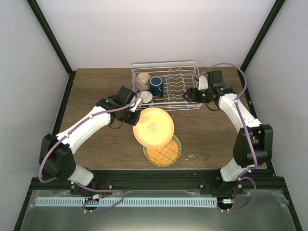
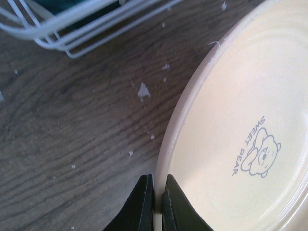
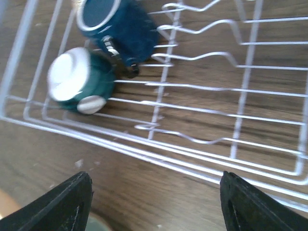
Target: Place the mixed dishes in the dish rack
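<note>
Brown wooden table (image 1: 96, 96) carries the white wire dish rack (image 1: 166, 63) at its far side. The left gripper (image 2: 156, 182) pinches the rim of the round orange-yellow plate (image 1: 154, 127), which overlaps the pale-green-rimmed plate with woven centre (image 1: 163, 156) lying on the table. The rack's left end holds the cream bowl (image 1: 143, 78), the white bowl with blue outside (image 1: 146, 97) and the dark blue mug (image 1: 156, 85). The right gripper (image 3: 155, 180) hovers spread wide over the rack's near edge.

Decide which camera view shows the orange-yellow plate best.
Top external: the whole orange-yellow plate shows, pinched at its rim by the left tool. Left wrist shows only part of it, close up; right wrist shows at most an orange sliver.
</note>
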`<control>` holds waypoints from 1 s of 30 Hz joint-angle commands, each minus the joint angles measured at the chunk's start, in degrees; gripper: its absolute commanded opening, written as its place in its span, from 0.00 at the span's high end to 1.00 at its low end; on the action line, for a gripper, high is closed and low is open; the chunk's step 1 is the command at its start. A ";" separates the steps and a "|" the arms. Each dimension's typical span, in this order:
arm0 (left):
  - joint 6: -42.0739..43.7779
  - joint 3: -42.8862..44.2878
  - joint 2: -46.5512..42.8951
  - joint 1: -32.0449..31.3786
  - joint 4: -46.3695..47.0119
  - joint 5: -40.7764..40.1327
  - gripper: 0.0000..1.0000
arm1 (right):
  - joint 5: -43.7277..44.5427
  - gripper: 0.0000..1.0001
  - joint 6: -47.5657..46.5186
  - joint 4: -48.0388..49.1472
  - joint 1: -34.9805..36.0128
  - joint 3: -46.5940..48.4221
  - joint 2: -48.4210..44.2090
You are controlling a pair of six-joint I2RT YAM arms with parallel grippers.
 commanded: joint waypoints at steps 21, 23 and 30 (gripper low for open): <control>0.70 7.82 3.07 1.88 5.23 2.90 1.00 | -22.12 0.18 -3.21 9.74 1.50 -10.04 -4.81; 0.66 7.54 3.08 1.84 5.25 2.81 1.00 | -22.29 0.17 -2.62 10.45 1.49 -9.91 -5.10; -0.31 7.13 3.23 1.95 6.57 3.65 1.00 | -27.26 0.15 -2.22 10.86 2.11 -9.02 -5.02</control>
